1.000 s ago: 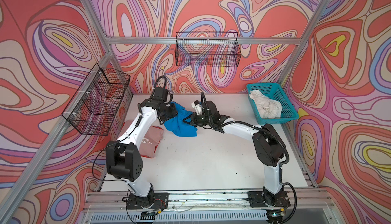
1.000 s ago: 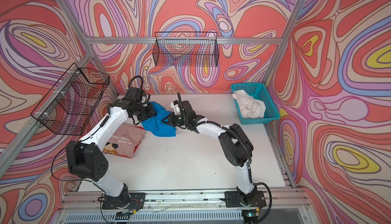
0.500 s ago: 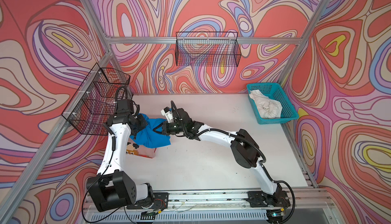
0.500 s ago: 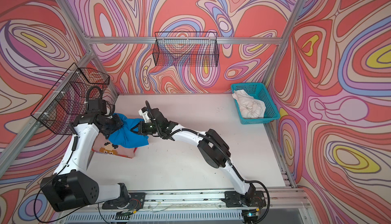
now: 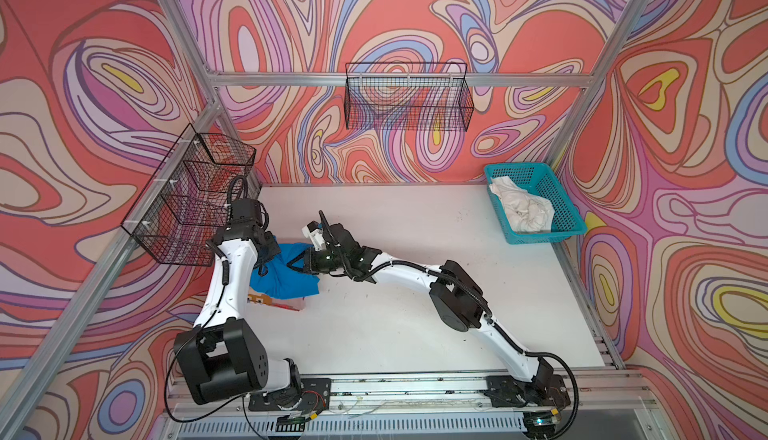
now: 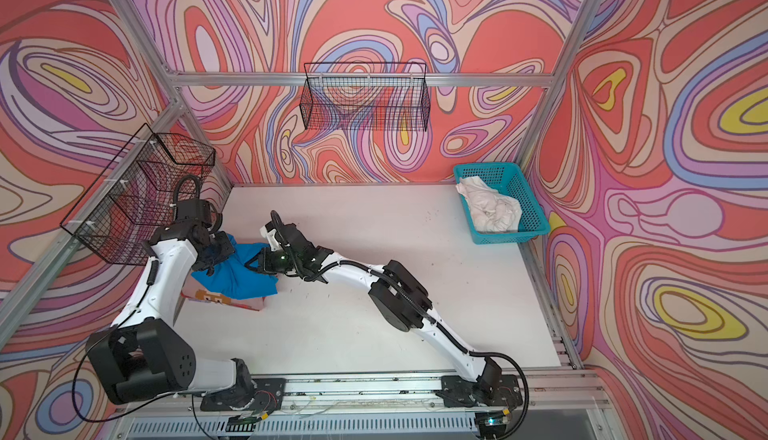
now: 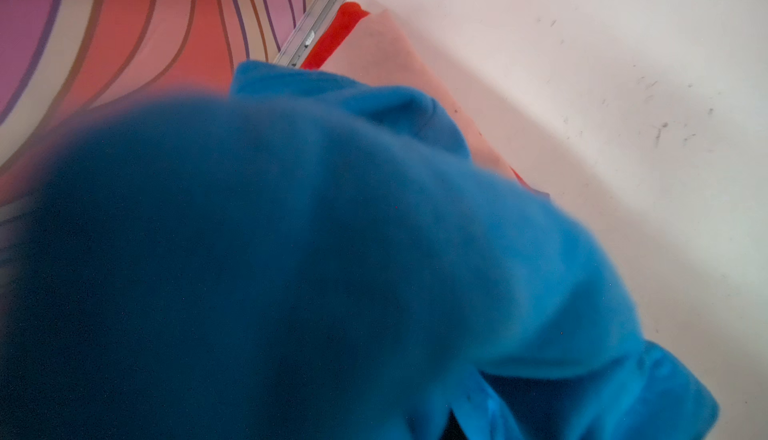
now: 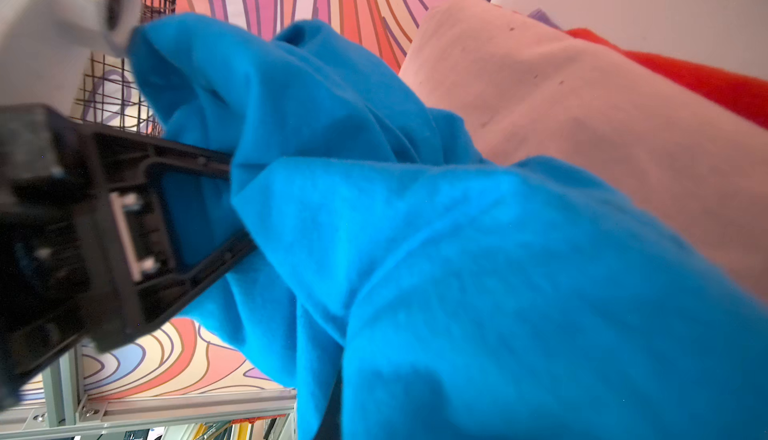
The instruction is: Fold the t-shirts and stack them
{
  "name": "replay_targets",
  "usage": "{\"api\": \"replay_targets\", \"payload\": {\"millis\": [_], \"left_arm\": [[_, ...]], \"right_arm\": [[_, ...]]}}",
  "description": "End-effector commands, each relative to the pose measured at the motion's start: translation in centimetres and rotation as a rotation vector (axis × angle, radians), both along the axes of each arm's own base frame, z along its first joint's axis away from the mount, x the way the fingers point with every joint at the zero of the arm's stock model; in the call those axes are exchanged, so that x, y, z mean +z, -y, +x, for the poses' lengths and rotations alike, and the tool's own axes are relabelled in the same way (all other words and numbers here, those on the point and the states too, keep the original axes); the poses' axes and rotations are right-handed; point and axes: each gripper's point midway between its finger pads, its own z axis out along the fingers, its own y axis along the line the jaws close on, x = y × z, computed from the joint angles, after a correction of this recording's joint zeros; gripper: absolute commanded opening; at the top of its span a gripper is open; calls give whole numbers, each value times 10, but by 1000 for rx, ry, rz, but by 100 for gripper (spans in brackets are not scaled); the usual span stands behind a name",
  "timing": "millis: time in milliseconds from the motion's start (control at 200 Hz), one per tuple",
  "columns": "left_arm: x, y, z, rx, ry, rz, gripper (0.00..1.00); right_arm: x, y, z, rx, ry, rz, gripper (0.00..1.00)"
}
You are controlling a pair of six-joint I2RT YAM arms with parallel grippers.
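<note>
1. Left end effector (image 5: 270, 253), jaws narrowed on a bunched corner of the blue t-shirt (image 5: 286, 282), grips the cloth at the left side of the table (image 5: 415, 326), close to the wall.
2. Right end effector (image 5: 297, 262), reaching across the middle, is clamped tight on the opposite edge of the same shirt. Its fingertips are buried in blue cloth in the right wrist view.
3. Between the two grips the blue t-shirt hangs in a rumpled swag. Its lower edge drapes over the pink t-shirt (image 6: 249, 304), which lies flat on the table beneath, with only a strip and part of its printed picture showing in both top views.
4. By the look of it, the pink t-shirt is folded and laid down as the base of the stack.
5. The blue t-shirt is over that base but not yet let go. Its creases do not show whether it carries a tidy fold.
6. Well apart, at the far right corner, the off-white t-shirt (image 5: 521, 211) sits crumpled in the teal basket (image 5: 544, 238), not folded.
7. On this showing one shirt of three is placed, the second is in hand, and the third is yet to be taken out, folded and stacked.
</note>
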Motion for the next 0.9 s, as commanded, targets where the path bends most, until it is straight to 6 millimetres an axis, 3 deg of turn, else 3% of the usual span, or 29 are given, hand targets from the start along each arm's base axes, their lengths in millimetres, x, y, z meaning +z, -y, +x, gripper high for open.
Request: {"api": "replay_targets", "payload": {"millis": [0,260,611,826,896], "left_arm": [[7,-22,14,47,20,54,0],[-1,-35,19,89,-13,24,0],[-17,-36,27,91,-65,-1,0],[-17,-32,26,105,-51,-30,29],[-15,-29,27,99,-33,-41,33]], "right_arm": [[-5,-9,-4,18,-11,11,0],[-11,-21,3,6,-23,36,0],[-23,-27,9,-31,-36,34,0],[-37,-27,10,-51,-60,25,0],[-39,-26,10,-62,-63,23,0]]}}
